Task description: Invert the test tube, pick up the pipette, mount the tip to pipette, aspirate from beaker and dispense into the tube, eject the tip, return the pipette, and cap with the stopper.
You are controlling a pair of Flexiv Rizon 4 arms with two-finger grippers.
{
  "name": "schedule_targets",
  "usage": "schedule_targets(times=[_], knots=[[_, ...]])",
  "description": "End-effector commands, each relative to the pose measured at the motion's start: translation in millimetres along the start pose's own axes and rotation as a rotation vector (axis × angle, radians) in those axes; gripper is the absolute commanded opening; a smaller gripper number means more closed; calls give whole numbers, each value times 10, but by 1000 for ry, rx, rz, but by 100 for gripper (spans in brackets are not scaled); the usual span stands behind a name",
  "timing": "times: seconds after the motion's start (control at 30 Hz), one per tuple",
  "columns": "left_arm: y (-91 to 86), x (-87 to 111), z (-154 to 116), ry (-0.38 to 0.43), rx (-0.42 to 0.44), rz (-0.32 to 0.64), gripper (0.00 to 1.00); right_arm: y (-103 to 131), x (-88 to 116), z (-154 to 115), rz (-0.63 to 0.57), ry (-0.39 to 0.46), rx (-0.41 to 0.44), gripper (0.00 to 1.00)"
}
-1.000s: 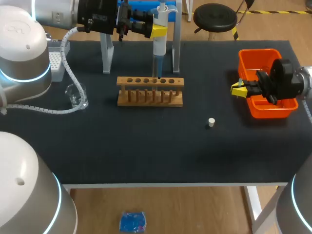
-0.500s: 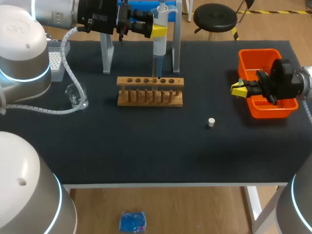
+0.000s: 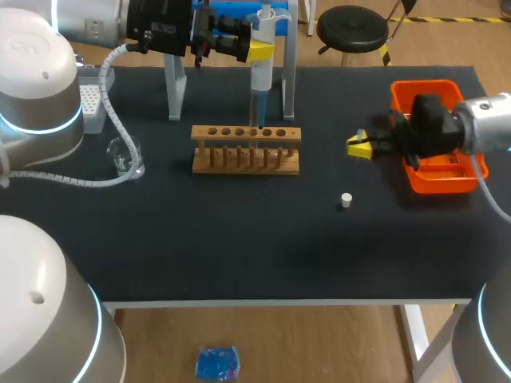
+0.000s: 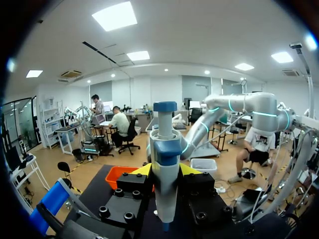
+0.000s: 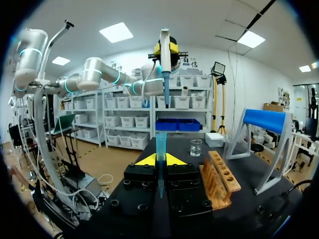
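Dark tabletop (image 3: pixel 239 255) with wooden rack (image 3: pixel 246 149) at upper middle; above it, left fingers (image 3: pixel 259 51) clamped on upright pipette (image 3: pixel 261 76), probably for mounting the blue tip; at middle right, right fingers (image 3: pixel 358 148) pinching blue tip (image 5: pixel 160 149) beside orange bin (image 3: pixel 423 86).

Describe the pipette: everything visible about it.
The pipette hangs upright in the air at the table's far side. It looks like plastic: a whitish-grey barrel with a blue band near the top, a blue plunger cap above, and a narrow dark shaft pointing down. The left gripper is shut on the upper barrel, its fingers pressing from both sides. In the head view the shaft's end lines up with the wooden rack; the right wrist view shows the pipette held well above the table.
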State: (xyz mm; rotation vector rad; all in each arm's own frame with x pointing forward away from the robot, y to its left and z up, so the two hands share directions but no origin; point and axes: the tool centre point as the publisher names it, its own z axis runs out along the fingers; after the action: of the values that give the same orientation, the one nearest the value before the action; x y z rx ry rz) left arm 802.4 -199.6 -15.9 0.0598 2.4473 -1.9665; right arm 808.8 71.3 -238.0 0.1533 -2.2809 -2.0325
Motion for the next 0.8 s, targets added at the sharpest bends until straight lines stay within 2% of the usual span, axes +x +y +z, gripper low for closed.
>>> schedule_targets(times=[0.03, 0.27, 0.47, 0.8], knots=[[6, 5, -5, -1, 3, 1, 0, 45, -72, 238, -20, 6, 52, 0], [6, 5, -5, -1, 3, 1, 0, 112, -157, 573, -138, 4, 108, 0], [6, 5, -5, -1, 3, 1, 0, 153, -198, 818, -203, 17, 112, 0], [6, 5, -5, -1, 3, 1, 0, 258, -145, 1111, -301, 34, 112, 0]])
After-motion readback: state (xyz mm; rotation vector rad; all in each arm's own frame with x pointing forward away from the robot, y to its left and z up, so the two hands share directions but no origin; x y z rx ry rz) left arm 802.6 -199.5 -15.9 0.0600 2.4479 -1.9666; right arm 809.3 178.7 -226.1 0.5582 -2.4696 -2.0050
